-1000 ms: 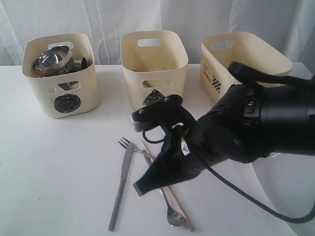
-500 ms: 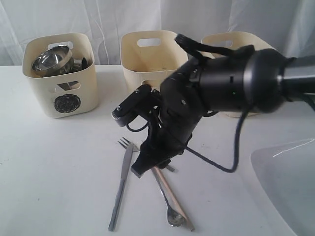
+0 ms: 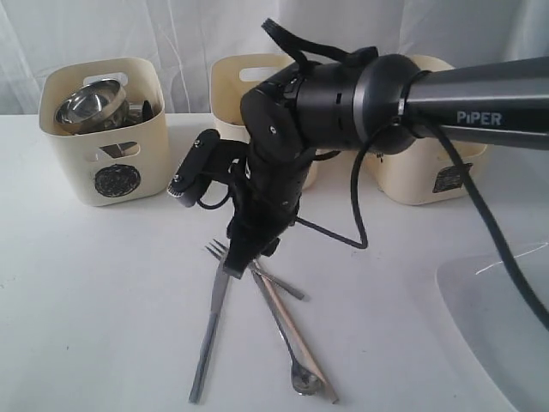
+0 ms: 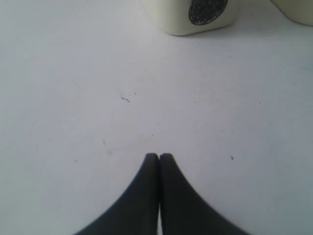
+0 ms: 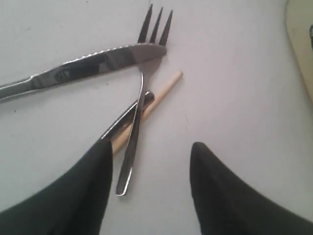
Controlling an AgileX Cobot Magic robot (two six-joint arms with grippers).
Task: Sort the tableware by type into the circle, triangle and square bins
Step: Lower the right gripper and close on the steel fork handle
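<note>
Right gripper [image 5: 150, 147] jaws spread wide just above fork [image 5: 131, 152] handle and chopsticks [image 5: 166, 84], knife [image 5: 98, 63] blade crossing the fork's neck, bare table [image 5: 234, 73] alongside, left gripper [image 4: 159, 157] pressed shut over bare tabletop near circle bin [image 4: 171, 19], right arm swung leftward from the plate [image 3: 497, 326] side a second ago.

Knife [image 5: 93, 63]: polished metal, mirror-bright
Fork [image 5: 142, 90]: shiny smooth metal
Chopstick [image 5: 165, 84]: pale matt wood
Bins [image 3: 77, 163]: cream plastic, smooth
Bowl [image 3: 86, 107]: glossy steel
Table [image 3: 103, 300]: white, matt
</note>
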